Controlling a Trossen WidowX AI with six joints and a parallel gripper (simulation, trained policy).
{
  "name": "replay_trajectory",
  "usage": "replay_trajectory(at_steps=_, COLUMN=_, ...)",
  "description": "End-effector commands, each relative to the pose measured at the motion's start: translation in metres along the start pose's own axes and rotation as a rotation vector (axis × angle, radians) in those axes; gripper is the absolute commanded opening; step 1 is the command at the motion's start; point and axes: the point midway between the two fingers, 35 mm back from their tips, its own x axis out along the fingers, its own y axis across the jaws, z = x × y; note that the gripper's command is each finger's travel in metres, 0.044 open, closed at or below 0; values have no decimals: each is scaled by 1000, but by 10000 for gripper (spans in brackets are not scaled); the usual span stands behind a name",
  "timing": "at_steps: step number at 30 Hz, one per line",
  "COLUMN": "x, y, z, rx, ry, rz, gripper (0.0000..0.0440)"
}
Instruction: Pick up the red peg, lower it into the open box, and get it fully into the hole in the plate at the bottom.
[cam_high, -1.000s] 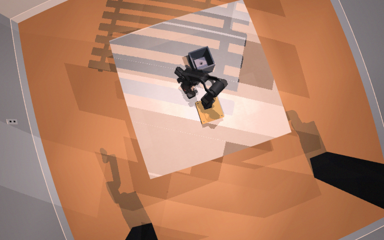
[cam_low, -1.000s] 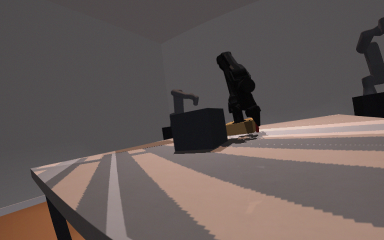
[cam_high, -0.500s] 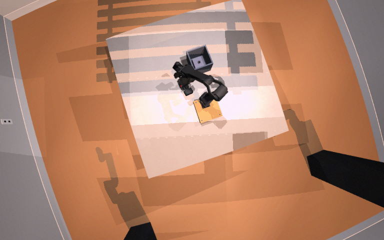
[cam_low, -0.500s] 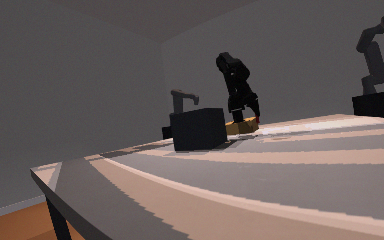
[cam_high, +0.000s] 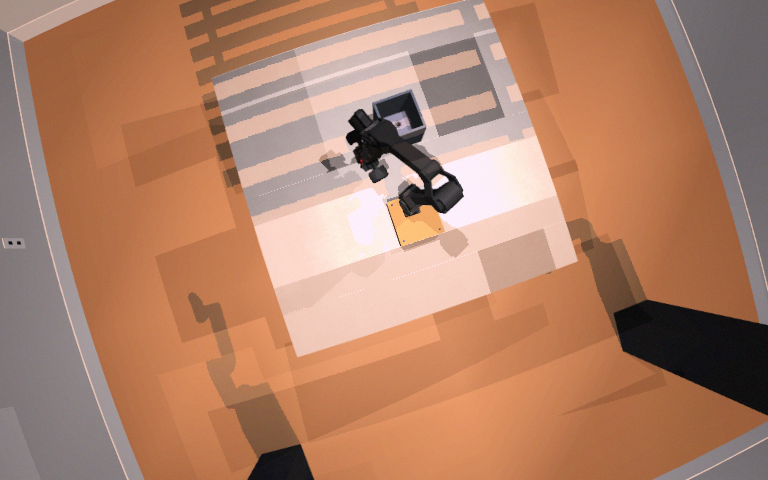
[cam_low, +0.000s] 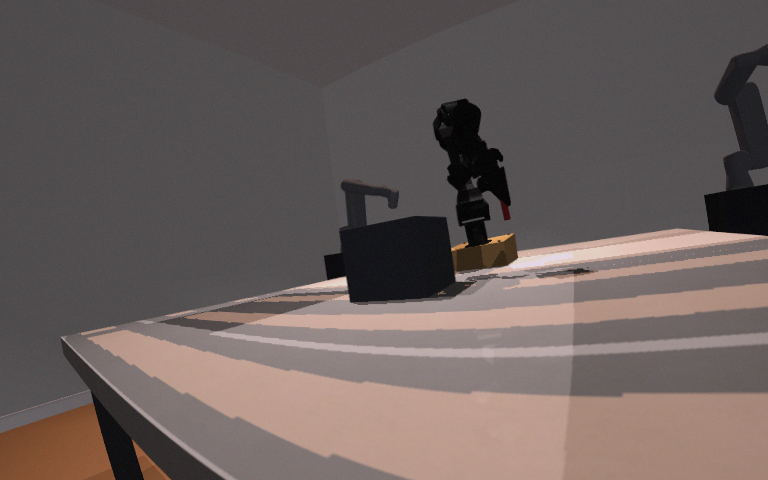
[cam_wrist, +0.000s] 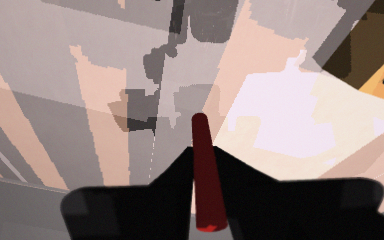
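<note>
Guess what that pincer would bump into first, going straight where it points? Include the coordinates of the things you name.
Probably the pale table (cam_high: 317, 249) (cam_low: 509, 430) (cam_wrist: 280, 105), led by the red peg (cam_high: 361, 161) (cam_low: 505, 211) (cam_wrist: 204, 170) it grips; depth is hard to judge.

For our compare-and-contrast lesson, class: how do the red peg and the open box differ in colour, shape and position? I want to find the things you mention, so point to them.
The red peg (cam_low: 505, 210) (cam_wrist: 204, 165) is red; the open box (cam_high: 420, 113) (cam_low: 396, 260) is dark blue-grey. The peg is a slim rod, while the box is wide and hollow. The peg is held off the table in the hand (cam_wrist: 204, 150); the box stands on the table (cam_low: 509, 373).
</note>
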Motion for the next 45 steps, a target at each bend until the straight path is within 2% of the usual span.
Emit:
replay_trajectory(at_steps=1, x=-24, y=7, z=3, rx=-34, ry=-24, rz=54, gripper=0)
replay_trajectory(at_steps=11, x=-66, y=20, z=24, rx=-66, ry=-118, rz=131, gripper=0)
replay_trajectory(at_steps=18, x=-83, y=25, z=46, rx=-58, ry=-196, rz=141, gripper=0)
replay_trajectory(at_steps=30, x=-96, y=31, z=84, rx=-17, ry=-273, rz=104, gripper=0)
replay_trajectory(at_steps=45, x=-102, y=43, z=127, rx=30, ry=-300, rz=60, gripper=0)
